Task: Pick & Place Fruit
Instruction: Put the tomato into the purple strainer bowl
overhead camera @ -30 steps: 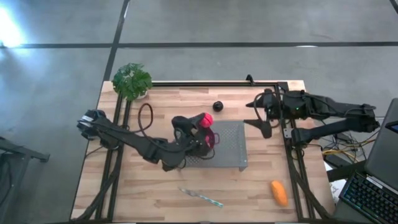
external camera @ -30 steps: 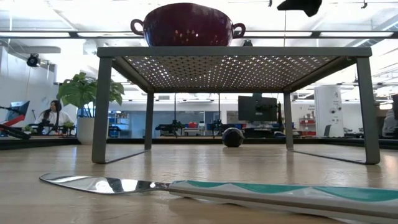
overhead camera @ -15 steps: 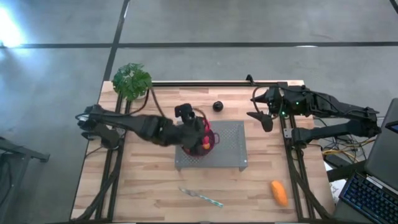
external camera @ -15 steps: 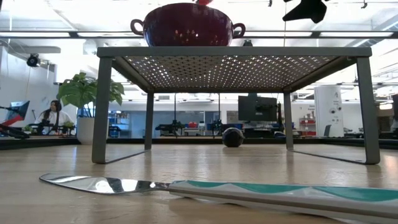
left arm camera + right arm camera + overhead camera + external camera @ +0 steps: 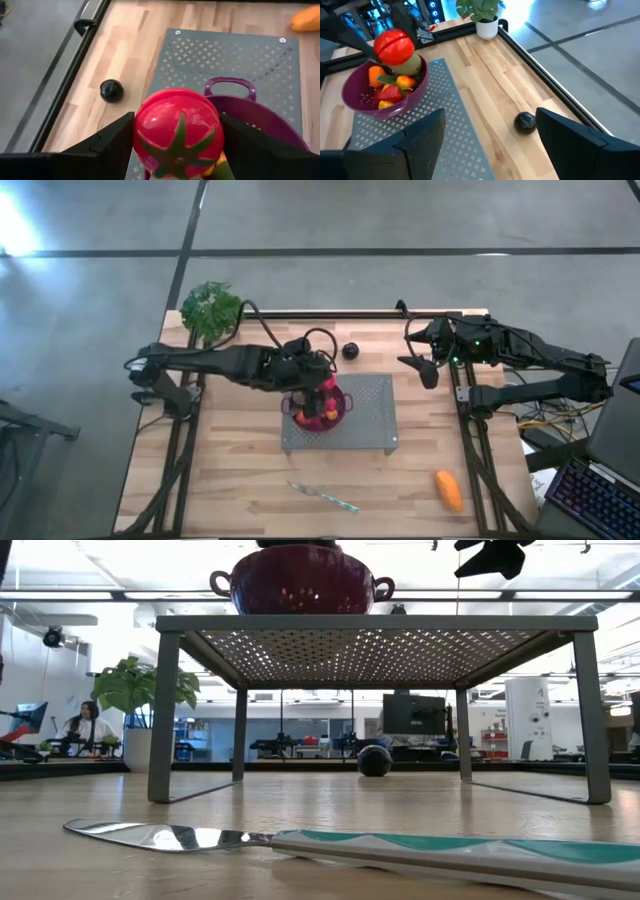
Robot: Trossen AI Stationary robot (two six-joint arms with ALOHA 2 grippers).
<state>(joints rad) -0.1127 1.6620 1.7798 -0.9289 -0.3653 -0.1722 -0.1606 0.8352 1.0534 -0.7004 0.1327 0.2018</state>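
Observation:
A purple colander bowl (image 5: 338, 408) stands on a grey perforated rack (image 5: 368, 420) at the table's middle, with strawberries, orange pieces and an olive-green fruit (image 5: 408, 65) in it. My left gripper (image 5: 177, 145) is over the bowl, shut on a red ball (image 5: 177, 130) with a green star-shaped calyx. A dark plum (image 5: 350, 350) lies on the wood beyond the rack. An oblong orange fruit (image 5: 449, 490) lies near the right front corner. My right gripper (image 5: 495, 145) hangs open above the table's right far part, holding nothing. My left gripper pinches the red ball's two opposite sides (image 5: 139, 131) between its two fingers (image 5: 112, 142). The fingers slant down from the table's left side. The ball hangs over the bowl's fruit with its calyx toward the wrist; whether it touches the fruit below cannot be told.
A slim knife (image 5: 322, 497) with a teal handle lies on the wood in front of the rack. A potted plant (image 5: 212, 310) stands at the far left corner. A black rail (image 5: 330, 313) runs along the far edge. Bare wood lies left and right of the rack.
My left gripper has come down lower over the bowl. It rolled and tipped its wrist on the way, and it keeps the red ball in its hold. My right gripper has shifted slightly toward the far edge.

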